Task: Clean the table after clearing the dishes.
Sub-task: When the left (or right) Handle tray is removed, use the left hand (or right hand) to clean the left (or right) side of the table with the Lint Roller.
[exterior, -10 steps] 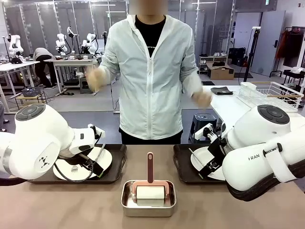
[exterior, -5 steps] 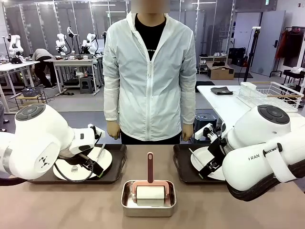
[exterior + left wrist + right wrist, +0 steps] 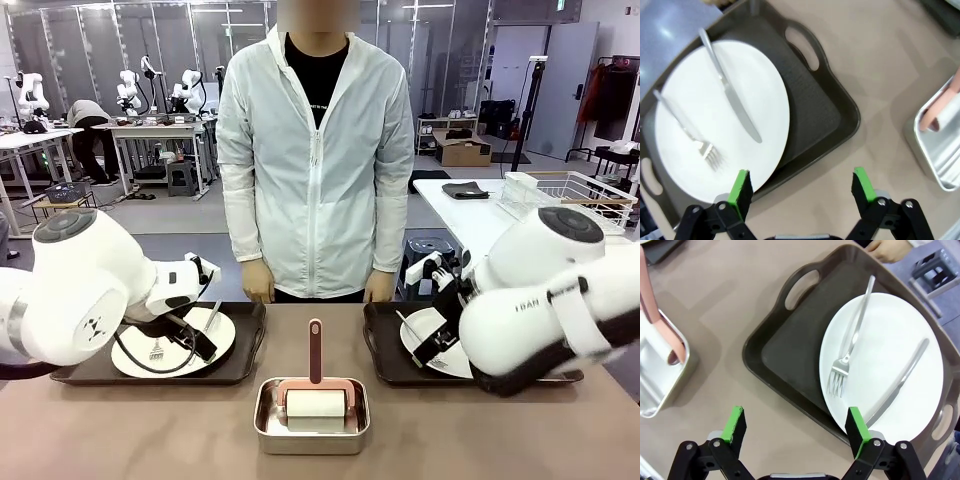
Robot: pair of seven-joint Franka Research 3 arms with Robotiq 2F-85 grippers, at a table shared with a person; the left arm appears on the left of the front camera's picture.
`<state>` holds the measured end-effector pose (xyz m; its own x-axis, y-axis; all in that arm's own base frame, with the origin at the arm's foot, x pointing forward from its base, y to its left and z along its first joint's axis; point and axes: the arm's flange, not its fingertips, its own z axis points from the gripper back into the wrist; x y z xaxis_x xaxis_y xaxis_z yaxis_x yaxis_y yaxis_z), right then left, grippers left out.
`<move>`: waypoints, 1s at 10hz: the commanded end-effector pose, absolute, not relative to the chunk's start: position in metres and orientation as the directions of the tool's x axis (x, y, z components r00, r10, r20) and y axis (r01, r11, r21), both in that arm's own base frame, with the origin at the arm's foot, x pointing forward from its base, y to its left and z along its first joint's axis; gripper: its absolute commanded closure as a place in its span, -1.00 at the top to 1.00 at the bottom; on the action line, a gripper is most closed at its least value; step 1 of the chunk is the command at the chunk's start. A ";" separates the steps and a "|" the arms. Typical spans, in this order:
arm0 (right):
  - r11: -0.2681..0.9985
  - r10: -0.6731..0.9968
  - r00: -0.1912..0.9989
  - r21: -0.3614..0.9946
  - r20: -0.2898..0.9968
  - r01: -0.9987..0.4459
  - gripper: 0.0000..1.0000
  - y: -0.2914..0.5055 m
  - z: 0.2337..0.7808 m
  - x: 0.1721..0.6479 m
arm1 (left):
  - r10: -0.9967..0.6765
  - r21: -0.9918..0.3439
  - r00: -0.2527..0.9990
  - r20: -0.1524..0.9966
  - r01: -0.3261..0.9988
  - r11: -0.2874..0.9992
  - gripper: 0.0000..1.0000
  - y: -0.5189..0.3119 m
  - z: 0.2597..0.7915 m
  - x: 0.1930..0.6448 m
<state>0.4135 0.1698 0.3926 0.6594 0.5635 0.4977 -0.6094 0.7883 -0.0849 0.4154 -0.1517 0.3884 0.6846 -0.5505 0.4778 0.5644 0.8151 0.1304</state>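
Nearest us, mid-table: square steel tin [image 3: 311,428] with the pink-handled roller [image 3: 315,398] lying in it. Untouched; neither arm is near it. The table [image 3: 120,440] top around it is bare tan, and we see no wiping tool on it.

Next row, the arms. Left gripper [image 3: 802,187]: jaws spread wide, nothing between the green pads, hovering over the near edge of the left tray [image 3: 825,115]. One pad sits above the rim of the left plate [image 3: 730,115], the other above bare table. Right gripper [image 3: 796,425]: also wide and empty, hanging over the near rim of the right tray [image 3: 785,345].

Behind them, the dishes, both in place on the table's far half. The left plate carries a fork [image 3: 687,127] and knife [image 3: 730,92]. The right plate [image 3: 890,355] carries its own fork [image 3: 852,347] and knife [image 3: 900,377]. Each plate rests inside its tray.

Far edge: the person's hands [image 3: 258,282]. A second ago they were up and blurred in motion; then they dropped to the sides; now they rest at the table edge, just behind the trays. One hand [image 3: 887,249] lies near the right tray's far corner. Both arms have crept slightly up and inward over that second, jaws unchanged.

Our reading: the person is still at the table and clearing is about to start. Nothing is lifted yet, so wiping is some way off.
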 end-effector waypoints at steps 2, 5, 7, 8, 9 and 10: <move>0.768 0.529 0.705 0.088 0.472 -0.634 1.00 0.141 0.431 0.456 | -0.591 -0.026 0.695 0.410 0.656 0.754 1.00 -0.127 0.433 0.440; 0.670 0.395 0.792 0.443 0.466 -0.595 1.00 0.109 0.458 0.475 | -0.545 -0.397 0.693 0.472 0.719 0.571 1.00 -0.080 0.469 0.450; 0.503 0.309 0.838 0.670 0.450 -0.546 1.00 0.069 0.466 0.474 | -0.464 -0.612 0.720 0.517 0.689 0.388 1.00 -0.030 0.471 0.451; 0.419 0.289 0.855 0.747 0.430 -0.517 1.00 0.049 0.465 0.476 | -0.401 -0.666 0.757 0.515 0.648 0.368 1.00 -0.007 0.465 0.453; 0.328 0.277 0.863 0.803 0.423 -0.499 1.00 0.026 0.462 0.482 | -0.347 -0.719 0.765 0.542 0.636 0.281 1.00 0.017 0.458 0.456; 0.233 0.226 0.881 0.855 0.416 -0.464 1.00 0.002 0.457 0.485 | -0.263 -0.775 0.795 0.546 0.599 0.200 1.00 0.043 0.452 0.460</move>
<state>0.4629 0.0168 0.4662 0.8592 0.2515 0.4456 -0.5067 0.2978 0.8091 0.4369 0.0291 0.4554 0.7632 -0.3211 0.5608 0.6404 0.2600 -0.7227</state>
